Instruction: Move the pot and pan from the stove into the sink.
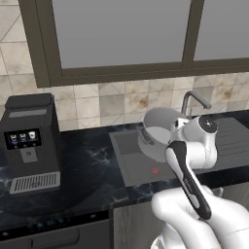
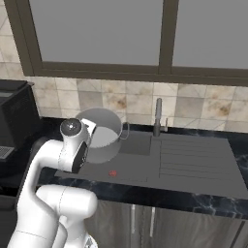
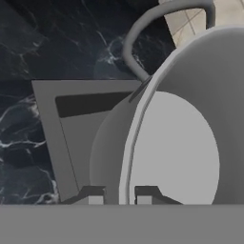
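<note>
The pot, a tall silver-grey cylinder, hangs tilted above the dark grey sink. My gripper is shut on the pot's rim, one fingertip outside the wall and one inside. In both base views the white hand hides the fingers where they meet the pot. The pan and the stove are out of view.
A curved faucet stands behind the basin, close to the pot. The ribbed drainboard lies to the right. A black coffee machine stands on the dark marble counter at the left.
</note>
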